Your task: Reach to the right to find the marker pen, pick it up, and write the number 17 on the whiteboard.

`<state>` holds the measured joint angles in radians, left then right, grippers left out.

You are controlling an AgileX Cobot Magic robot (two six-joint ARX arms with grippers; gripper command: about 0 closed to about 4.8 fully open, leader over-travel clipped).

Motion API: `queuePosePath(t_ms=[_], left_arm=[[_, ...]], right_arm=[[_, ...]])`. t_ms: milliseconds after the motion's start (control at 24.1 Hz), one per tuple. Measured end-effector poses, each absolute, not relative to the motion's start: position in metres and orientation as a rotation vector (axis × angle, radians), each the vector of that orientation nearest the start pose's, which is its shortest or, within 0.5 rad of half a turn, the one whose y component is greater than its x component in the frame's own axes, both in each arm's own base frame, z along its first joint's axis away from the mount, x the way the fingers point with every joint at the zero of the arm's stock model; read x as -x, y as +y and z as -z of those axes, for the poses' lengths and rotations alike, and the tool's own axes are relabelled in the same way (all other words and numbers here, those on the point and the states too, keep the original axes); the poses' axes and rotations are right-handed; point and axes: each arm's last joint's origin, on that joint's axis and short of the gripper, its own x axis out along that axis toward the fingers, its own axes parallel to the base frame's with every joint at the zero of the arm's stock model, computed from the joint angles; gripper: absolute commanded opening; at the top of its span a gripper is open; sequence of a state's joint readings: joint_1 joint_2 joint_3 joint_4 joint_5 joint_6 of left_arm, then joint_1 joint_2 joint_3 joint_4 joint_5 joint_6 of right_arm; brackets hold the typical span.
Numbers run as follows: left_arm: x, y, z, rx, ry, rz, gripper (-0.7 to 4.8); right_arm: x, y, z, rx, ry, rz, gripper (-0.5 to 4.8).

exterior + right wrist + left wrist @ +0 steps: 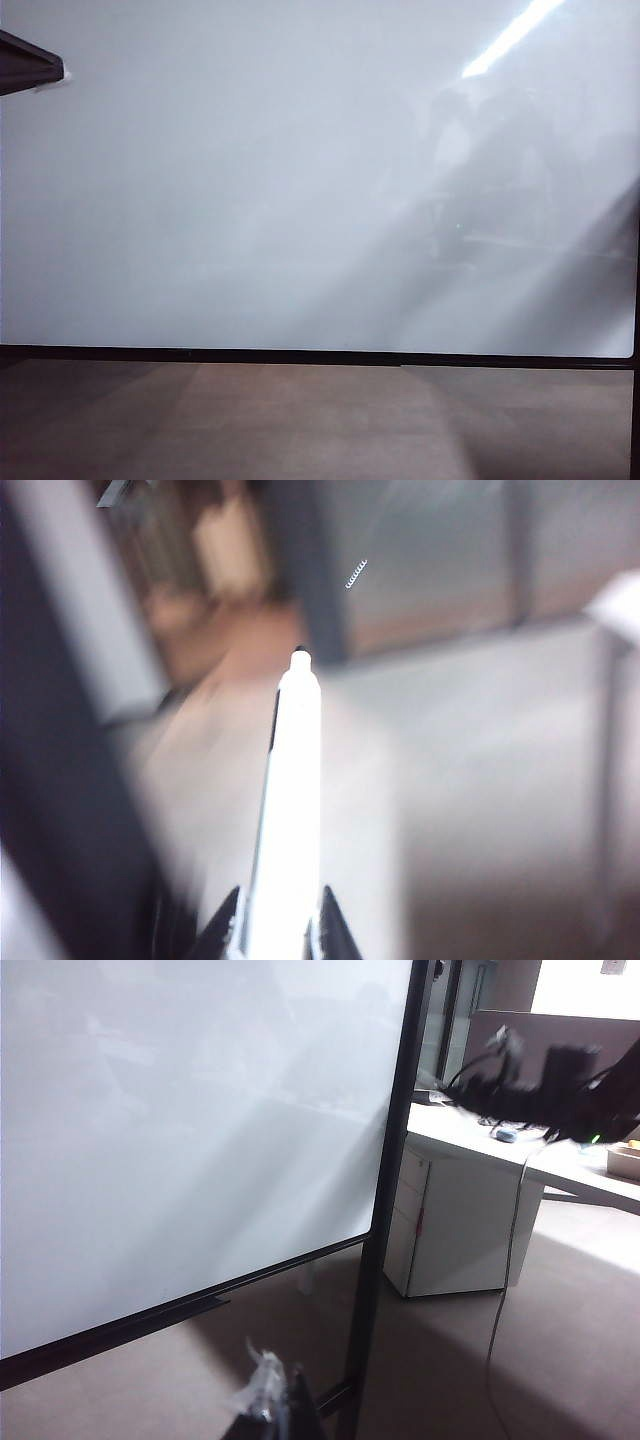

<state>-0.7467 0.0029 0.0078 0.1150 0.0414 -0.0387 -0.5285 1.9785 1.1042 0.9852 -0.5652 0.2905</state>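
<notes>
Now my right gripper point(278, 925) pinches the white marker pen point(290, 800), its tip pointing outward, while my left gripper's point(268, 1400) opening I cannot tell.

Whiteboard point(250, 180) hazy, washed out; bright glare streak at its upper right corner, grey reflections below it. Right wrist view heavily motion-blurred; marker pen point(290, 810) overexposed white. Left wrist view soft, unevenly lit.
</notes>
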Motion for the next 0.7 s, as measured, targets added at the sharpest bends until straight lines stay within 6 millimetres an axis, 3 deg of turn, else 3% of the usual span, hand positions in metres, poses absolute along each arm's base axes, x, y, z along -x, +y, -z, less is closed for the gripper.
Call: queuePosePath(t_ms=[41,166,207,249,290,332,373,498,539,581,622,705], left_arm=[[-0.07,-0.067,-0.177,0.08,-0.1,0.789,-0.05],[-0.07,-0.067,-0.177,0.079,-0.1,0.789,-0.05],[-0.07,-0.066,-0.177,0.079,-0.099,0.788,-0.05],[-0.07,-0.066,-0.177,0.079,-0.1,0.786,-0.05],[-0.071,-0.065,-0.177,0.078,-0.1,0.775,-0.05],[-0.072,-0.064,-0.177,0.077,-0.1,0.758,-0.05],[-0.075,-0.061,-0.177,0.075,-0.101,0.714,-0.05],[-0.083,-0.05,-0.177,0.066,-0.103,0.581,-0.05],[-0.085,-0.046,-0.177,0.064,-0.104,0.522,-0.05],[-0.086,-0.043,-0.177,0.062,-0.105,0.499,-0.05],[-0.089,-0.039,-0.176,0.059,-0.104,0.444,-0.05],[-0.091,-0.034,-0.176,0.055,-0.105,0.387,-0.05]], right_arm=[[-0.359,-0.201,-0.234,-0.243,-0.141,-0.012,-0.06],[-0.34,-0.195,-0.278,-0.242,-0.172,0.0,-0.06],[-0.326,-0.185,-0.306,-0.241,-0.178,-0.002,-0.06],[-0.319,-0.18,-0.319,-0.236,-0.187,-0.004,-0.06],[-0.299,-0.167,-0.349,-0.215,-0.226,-0.004,-0.06],[-0.29,-0.159,-0.363,-0.202,-0.254,0.0,-0.06],[-0.266,-0.139,-0.395,-0.174,-0.335,0.022,-0.06],[-0.23,-0.106,-0.431,-0.152,-0.426,0.015,-0.06],[-0.217,-0.087,-0.441,-0.162,-0.433,-0.022,-0.06],[-0.212,-0.077,-0.445,-0.169,-0.434,-0.05,-0.06],[-0.204,-0.054,-0.452,-0.183,-0.439,-0.135,-0.06],[-0.205,-0.026,-0.454,-0.228,-0.427,-0.218,-0.06]])
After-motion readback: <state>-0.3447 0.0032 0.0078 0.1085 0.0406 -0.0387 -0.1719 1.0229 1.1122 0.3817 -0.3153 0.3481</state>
